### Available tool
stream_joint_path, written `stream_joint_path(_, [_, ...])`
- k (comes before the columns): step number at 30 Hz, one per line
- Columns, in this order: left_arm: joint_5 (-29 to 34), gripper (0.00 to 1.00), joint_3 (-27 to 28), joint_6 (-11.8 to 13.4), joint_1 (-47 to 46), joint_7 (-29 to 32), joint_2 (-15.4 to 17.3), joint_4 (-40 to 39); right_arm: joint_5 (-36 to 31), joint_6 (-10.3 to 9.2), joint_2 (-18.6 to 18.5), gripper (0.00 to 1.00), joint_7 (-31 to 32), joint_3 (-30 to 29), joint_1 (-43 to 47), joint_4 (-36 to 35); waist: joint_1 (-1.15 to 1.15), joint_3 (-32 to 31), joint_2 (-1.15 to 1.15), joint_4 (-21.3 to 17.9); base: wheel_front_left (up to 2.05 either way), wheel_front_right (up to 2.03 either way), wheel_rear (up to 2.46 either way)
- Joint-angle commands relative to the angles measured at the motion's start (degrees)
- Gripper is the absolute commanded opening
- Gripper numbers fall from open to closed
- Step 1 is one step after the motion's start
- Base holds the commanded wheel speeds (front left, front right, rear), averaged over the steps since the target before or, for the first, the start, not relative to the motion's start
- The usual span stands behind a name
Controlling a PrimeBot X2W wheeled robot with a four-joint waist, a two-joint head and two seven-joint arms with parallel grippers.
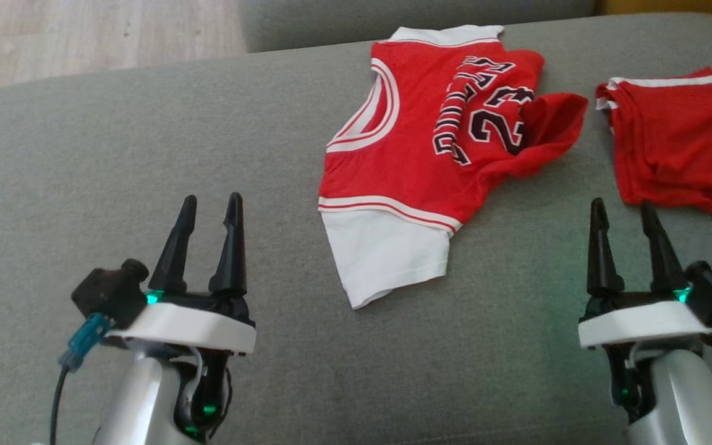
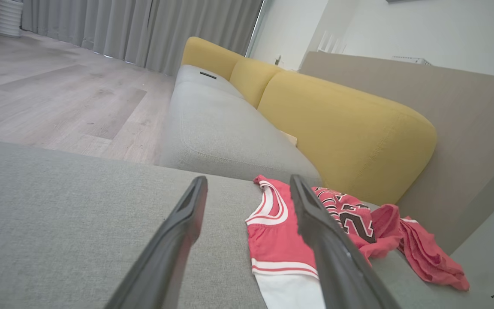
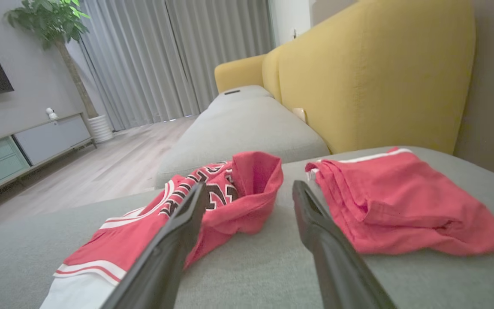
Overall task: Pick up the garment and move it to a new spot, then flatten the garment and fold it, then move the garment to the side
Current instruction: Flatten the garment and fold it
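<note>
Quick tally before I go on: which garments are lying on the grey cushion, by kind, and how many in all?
Red and white jersey: 1
Red shorts: 1
Total: 2

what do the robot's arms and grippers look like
The left gripper and right gripper each have two long, tapering black jaws on a black base with a green light, then a white collar and a silver forearm. A black block with a blue plug sits on each outer side.
</note>
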Motion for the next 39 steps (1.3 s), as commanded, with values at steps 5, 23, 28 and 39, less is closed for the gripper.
stream_joint_path(5, [1.4, 1.0, 2.8, -0.5, -2.5, -0.3, 0.4, -0.8, -0.7, -0.05, 0.4, 1.0, 0.2, 1.5, -1.8, -5.8, 0.0, 1.2, 0.0, -1.6, 0.0, 0.0, 0.0])
stream_joint_path(23, [5.4, 1.0, -4.6, 0.3, -20.1, 0.6, 0.4, 27.4, 1.6, -0.05, 0.4, 1.0, 1.0, 4.0, -2.4, -8.2, 0.0, 7.1, 0.0, -7.1, 0.0, 0.0, 0.0])
stream_joint_path(28, [5.0, 1.0, -5.8, 0.1, -24.8, 1.0, 0.4, 34.3, 2.3, -0.05, 0.4, 1.0, 0.6, 4.5, -3.0, -7.6, 0.0, 8.2, 0.0, -8.7, 0.0, 0.0, 0.0])
stream_joint_path(39, [4.1, 1.0, -8.0, -0.9, -31.2, 3.3, 0.4, 46.2, 3.4, -0.05, 0.4, 1.0, -0.2, 5.4, -4.1, -6.5, 0.0, 9.7, 0.0, -11.8, 0.0, 0.0, 0.0])
